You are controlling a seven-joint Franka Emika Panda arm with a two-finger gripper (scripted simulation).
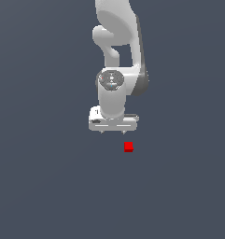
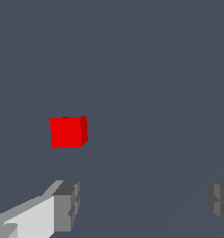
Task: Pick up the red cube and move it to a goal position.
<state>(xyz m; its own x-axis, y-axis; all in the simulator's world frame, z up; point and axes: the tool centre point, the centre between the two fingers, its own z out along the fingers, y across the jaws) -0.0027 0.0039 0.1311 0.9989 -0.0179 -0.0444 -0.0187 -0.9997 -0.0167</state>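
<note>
We see the white Panda arm (image 1: pixel 116 56) coming down from the top of the exterior view, wrist pointing down, with the gripper (image 1: pixel 112 132) at its lower end. The fingers are spread wide: in the wrist view one grey pad (image 2: pixel 67 204) and the other sit far apart at opposite sides of the frame, with bare floor between them and nothing held. In the exterior view only two short fingertip stubs show under the white hand body, so we take the spread from the wrist view. The red cube (image 1: pixel 128 147) rests on the flat dark grey floor (image 1: pixel 44 186), just below the gripper in the exterior view and offset toward the exterior view's right, roughly under the hand's right-hand end as seen there. It is near the gripper but not touching it; a gap of floor shows between cube and fingertips. In the wrist view the red cube (image 2: pixel 68 132) is clear of both pads and not between them, closer to the pad on the white finger body than to the other one. We see two faces of it, the front bright red, the side a darker red. The cube is much narrower than the finger gap.
</note>
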